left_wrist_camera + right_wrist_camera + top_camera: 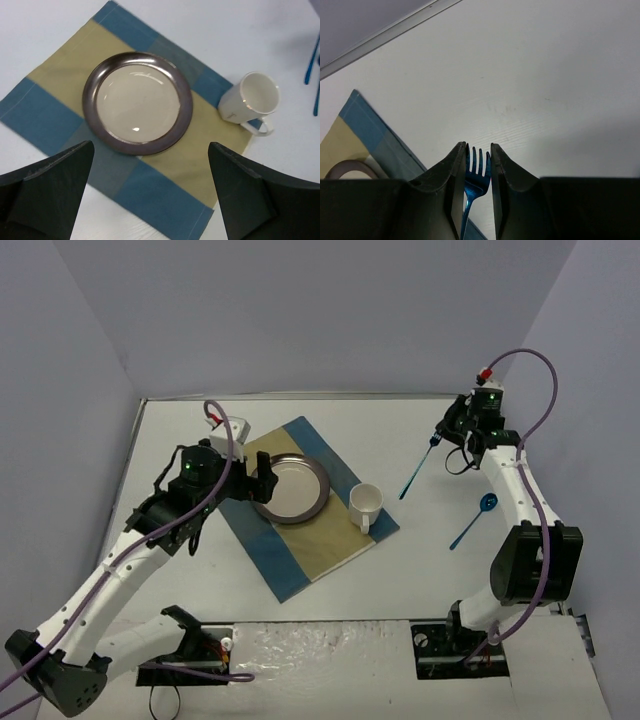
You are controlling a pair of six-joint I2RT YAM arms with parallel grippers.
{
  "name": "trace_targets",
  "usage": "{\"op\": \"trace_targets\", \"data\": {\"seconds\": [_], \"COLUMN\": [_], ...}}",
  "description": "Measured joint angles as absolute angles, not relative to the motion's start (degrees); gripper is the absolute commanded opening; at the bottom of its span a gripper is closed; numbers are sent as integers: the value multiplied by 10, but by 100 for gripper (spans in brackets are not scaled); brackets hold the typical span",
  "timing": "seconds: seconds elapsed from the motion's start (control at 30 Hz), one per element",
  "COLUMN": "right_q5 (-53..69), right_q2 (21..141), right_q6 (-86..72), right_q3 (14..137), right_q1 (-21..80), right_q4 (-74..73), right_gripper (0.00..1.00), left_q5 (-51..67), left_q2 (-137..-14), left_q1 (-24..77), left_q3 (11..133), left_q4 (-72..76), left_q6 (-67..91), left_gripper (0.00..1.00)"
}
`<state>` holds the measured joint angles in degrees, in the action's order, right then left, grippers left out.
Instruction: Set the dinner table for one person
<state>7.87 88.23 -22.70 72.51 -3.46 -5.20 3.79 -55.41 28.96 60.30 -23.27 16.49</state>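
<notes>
Near the middle of the white tabletop point(340, 430), a little toward the left arm's side, lies a dark-rimmed plate point(290, 488) with a pale centre. The tabletop itself, edged by a thin metal rim, spreads far beyond the plate in every direction and carries everything else. Beneath the plate is a blue-and-tan striped mat point(300, 552), set at an angle to the tabletop's edges, with the plate on its tan middle band. Just to the right of the plate, on the mat's right corner, a white mug point(365, 505) stands upright, its mouth up and its handle turned toward the near edge; it is close to the plate but not touching it. The left arm point(150, 540) reaches in from the plate's left, and its jaws hang high above that side of the plate, spread wide with nothing between them. Well to the right of the plate, past the mug and off the mat, the right arm point(525, 500) holds a blue fork point(417, 472): its jaws are pinched onto the fork at the tines, and the handle slants down toward the mug. Farther right of the plate again, a blue spoon point(470, 525) lies flat on the bare tabletop, apart from the fork.
</notes>
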Motion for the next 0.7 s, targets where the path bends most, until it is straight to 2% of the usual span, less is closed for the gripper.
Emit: {"op": "trace_targets", "data": {"seconds": [0.37, 0.7], "right_q5": [78, 75], "right_q2": [873, 845], "right_q6": [-272, -297], "right_q3": [762, 764], "right_q1": [40, 81], "right_q4": [-119, -140], "right_gripper": [0, 0], "left_q5": [-118, -146], "left_q2": [-728, -905], "left_q1": [515, 592], "left_q3": [715, 798], "left_q4": [-134, -21], "left_q6": [158, 146], "left_gripper": [95, 90]}}
